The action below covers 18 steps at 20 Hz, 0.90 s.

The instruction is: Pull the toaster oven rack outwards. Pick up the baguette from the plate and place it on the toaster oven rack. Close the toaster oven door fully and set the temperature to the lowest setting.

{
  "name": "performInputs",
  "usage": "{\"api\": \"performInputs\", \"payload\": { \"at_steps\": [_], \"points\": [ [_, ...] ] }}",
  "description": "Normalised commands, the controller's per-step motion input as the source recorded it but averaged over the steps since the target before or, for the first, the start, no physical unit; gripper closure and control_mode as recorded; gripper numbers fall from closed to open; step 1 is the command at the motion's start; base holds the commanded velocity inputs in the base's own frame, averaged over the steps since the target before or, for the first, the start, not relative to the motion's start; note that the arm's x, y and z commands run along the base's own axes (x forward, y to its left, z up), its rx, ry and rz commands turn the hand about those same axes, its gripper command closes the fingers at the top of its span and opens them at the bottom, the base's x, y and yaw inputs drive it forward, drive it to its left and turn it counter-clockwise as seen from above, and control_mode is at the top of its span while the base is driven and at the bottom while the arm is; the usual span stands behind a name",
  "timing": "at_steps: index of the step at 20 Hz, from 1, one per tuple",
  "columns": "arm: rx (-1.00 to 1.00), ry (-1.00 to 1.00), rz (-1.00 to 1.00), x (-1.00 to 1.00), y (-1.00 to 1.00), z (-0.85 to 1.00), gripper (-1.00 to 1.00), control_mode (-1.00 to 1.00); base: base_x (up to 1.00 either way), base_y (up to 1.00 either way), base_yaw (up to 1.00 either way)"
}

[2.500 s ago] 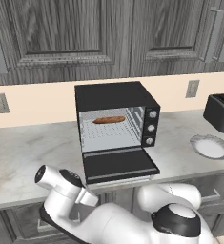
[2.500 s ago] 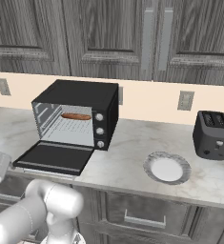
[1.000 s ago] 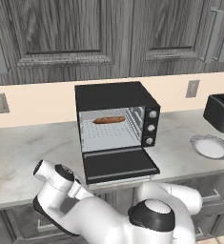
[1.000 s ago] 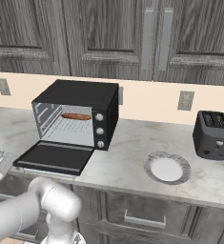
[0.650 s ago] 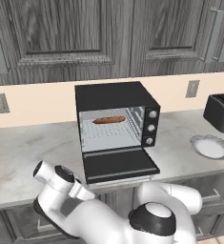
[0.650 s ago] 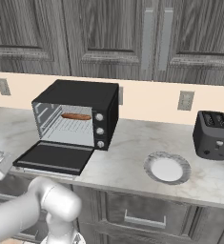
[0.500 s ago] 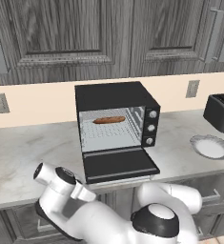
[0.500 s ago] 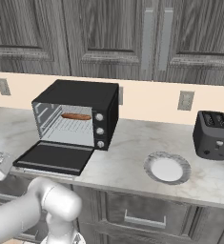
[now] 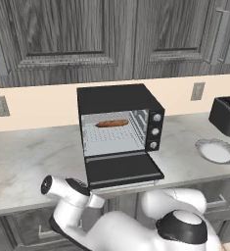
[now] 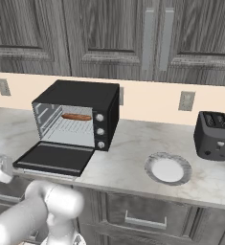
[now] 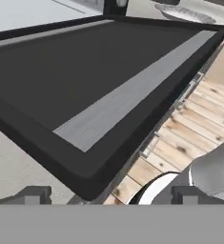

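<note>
left base view
- oven: we see the toaster oven [image 9: 120, 122] mid-counter, cavity open toward us.
- door: toaster oven door [image 9: 122, 169] lies flat, dropped twd the near counter edge; its long axis runs left–right.
- bread: baguette [image 9: 112, 123] already on the rack [image 9: 112, 138] inside, lengthwise left–right, far back in cavity.
- arm: wrist sits low, left of and below the door's near-left corner, in front of the counter edge.
- plate: plate [image 9: 217, 150] far right on counter, bare; not in our way.

right base view
- door vs arm: door [image 10: 55, 158] overhangs the near counter edge; our hand sits at the pic's left edge, just left of and slightly below it.
- knobs: knobs [image 10: 101, 130] in a column on oven's right front, well apart from the hand.
- room: open air below and near side of door; slot toaster [image 10: 213, 135] far right.

hand view
- pincer: gripper [image 11: 108, 195] spread wide, pinching nothing; tips [image 11: 31, 195] just showing.
- relation: door's inner face lies right ahead/below us; its corner points at us.
- judgement: next we prob. need to get under the door's free edge and push up + away twd oven; swing path looks free.
</note>
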Motion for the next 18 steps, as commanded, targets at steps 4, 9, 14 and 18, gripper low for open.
{"api": "performInputs", "payload": {
  "at_steps": [4, 9, 14, 18],
  "points": [
    [-0.03, 0.07, 0.00, -0.07, -1.00, 0.00, -1.00, -1.00, 0.00, 0.00, 0.00],
    [-0.09, 0.09, -0.05, 0.00, -1.00, 0.00, -1.00, -1.00, 0.00, 0.00, 0.00],
    [-0.19, 0.07, -0.20, 0.21, -0.87, 0.00, -1.00, -1.00, 0.00, 0.00, 0.00],
    [-0.25, 0.03, -0.33, 0.55, -0.58, 0.00, -1.00, -1.00, 0.00, 0.00, 0.00]
  ]
}}
